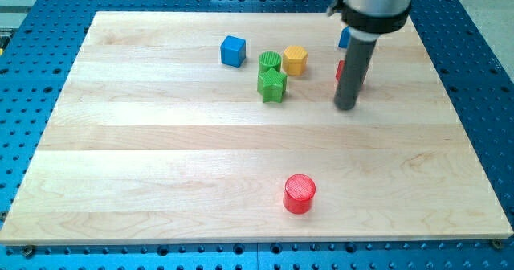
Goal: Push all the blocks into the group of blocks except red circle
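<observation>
Nearest the view's bottom, a red circular plastic block [299,194] stands alone on the pale wooden board [161,157], well apart from every other block. Farther up, right of centre, the dark rod descends from the arm's grey housing [376,1]; my tip [345,107] rests on the board with no jaws to open or close and nothing held. Directly behind the rod, a red block [340,71] of unclear shape is mostly hidden, touching or just beside the shaft; which cannot be told. To the view's left of my tip lies a cluster: a green star-shaped block [272,84], with a green round ribbed block [270,60] touching its upper side and a yellow ribbed block [295,59] just beside the latter. A blue cube [233,51] sits near this cluster's left. Farthest, a blue block [344,38] shows partly behind the rod.
</observation>
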